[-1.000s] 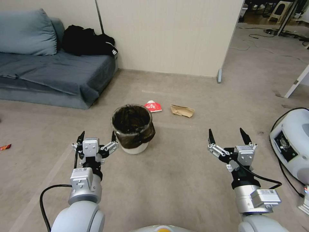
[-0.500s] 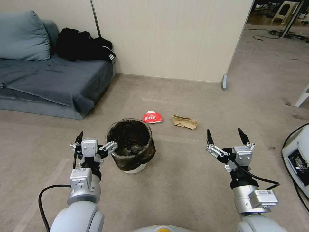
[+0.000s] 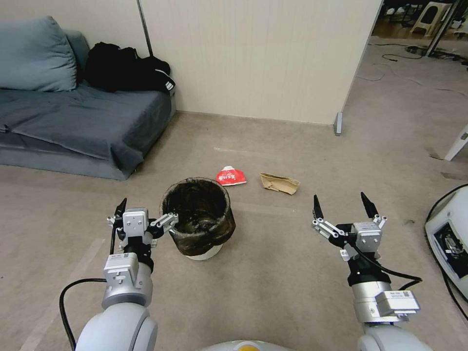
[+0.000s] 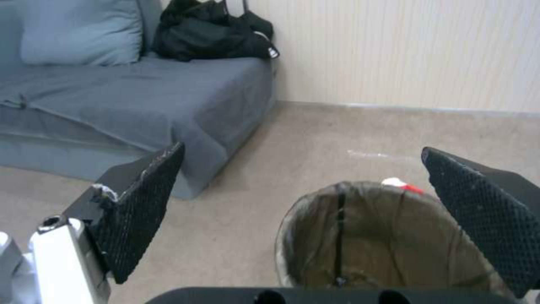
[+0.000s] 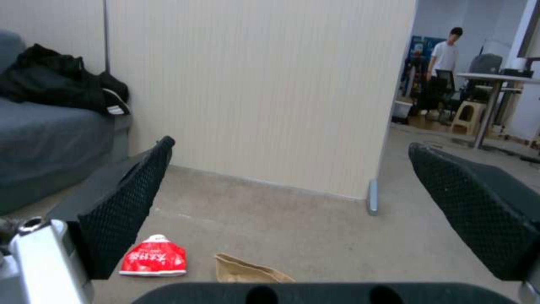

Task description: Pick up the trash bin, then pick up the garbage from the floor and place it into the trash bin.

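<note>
Bin pickup pending, both claws spread wide and empty.
The small round white plastic trash bin (image 3: pixel 200 217) with its dark bag folded over the rim stands on the floor just ahead and inboard of the left claw (image 3: pixel 145 217), whose inner finger sits at the rim. It looks light and thin-walled; the bag film seems slippery, so pinching wall and liner together at the rim should hold best. A red snack wrapper (image 3: pixel 231 176) and brown cardboard scrap (image 3: pixel 279 183) lie beyond; the right claw (image 3: pixel 341 210) hangs well apart.

the red wrapper (image 5: pixel 153 259) carries white characters too small to read; nothing else legible.
</note>
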Controlling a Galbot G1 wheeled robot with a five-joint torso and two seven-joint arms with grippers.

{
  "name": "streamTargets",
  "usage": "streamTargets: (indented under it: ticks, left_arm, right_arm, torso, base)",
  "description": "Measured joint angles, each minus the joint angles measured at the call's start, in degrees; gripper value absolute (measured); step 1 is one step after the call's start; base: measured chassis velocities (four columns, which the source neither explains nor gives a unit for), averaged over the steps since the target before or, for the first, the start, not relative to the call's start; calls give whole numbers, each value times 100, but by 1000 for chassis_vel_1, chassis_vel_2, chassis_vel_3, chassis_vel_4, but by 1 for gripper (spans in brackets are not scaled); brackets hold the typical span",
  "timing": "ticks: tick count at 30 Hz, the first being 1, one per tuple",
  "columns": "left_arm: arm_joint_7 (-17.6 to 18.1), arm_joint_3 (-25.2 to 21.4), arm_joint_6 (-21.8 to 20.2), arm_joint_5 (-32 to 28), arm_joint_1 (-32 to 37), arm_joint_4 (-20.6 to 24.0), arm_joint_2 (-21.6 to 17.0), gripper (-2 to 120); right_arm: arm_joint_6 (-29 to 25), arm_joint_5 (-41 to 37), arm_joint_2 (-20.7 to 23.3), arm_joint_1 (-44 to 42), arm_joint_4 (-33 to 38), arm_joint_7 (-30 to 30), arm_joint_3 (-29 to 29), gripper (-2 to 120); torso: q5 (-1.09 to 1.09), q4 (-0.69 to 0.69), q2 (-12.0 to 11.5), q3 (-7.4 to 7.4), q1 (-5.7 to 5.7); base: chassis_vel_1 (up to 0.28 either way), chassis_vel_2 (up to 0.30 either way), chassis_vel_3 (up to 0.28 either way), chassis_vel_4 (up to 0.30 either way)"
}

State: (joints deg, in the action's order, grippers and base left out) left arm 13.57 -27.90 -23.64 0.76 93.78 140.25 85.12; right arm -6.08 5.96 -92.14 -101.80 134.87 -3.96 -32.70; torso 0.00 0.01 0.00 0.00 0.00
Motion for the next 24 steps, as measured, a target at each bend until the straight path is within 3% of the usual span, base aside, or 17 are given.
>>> streamTargets:
  ticks: [4, 7, 8, 10, 18, 24]
  left_arm:
    - [119, -82, -180, -474, -359, -153, -211, 100]
    - [696, -88, -808, -1550, -997, -478, -577, 100]
    - [696, -88, -808, -1550, -997, -478, -577, 100]
    - [1058, -39, -1288, -2131, -1497, -768, -769, 100]
    - [1500, 11, -1819, -2889, -2289, -1695, -897, 100]
    - [1759, 47, -1884, -3238, -2581, -2078, -879, 100]
  right_arm:
    - [-8, 8, 0, 5, -4, 0, -2, 100]
    - [-50, 53, 0, 25, -38, 0, -6, 100]
    - [-50, 53, 0, 25, -38, 0, -6, 100]
    - [-81, 95, 1, 46, -71, 0, -14, 100]
    - [-98, 140, 0, 69, -139, -6, -19, 100]
    - [-105, 181, 0, 93, -211, -22, -23, 100]
  torso:
    - [1, 0, 0, 0, 0]
    - [-1, -2, 0, 0, 0]
    - [-1, -2, 0, 0, 0]
    - [-1, -1, 0, 0, 0]
    - [-1, 0, 0, 1, 0]
    - [-1, -1, 0, 1, 0]
  base:
    - [0, 0, 0, 0]
    - [0, 0, 0, 0]
    - [0, 0, 0, 0]
    - [0, 0, 0, 0]
    - [0, 0, 0, 0]
    - [0, 0, 0, 0]
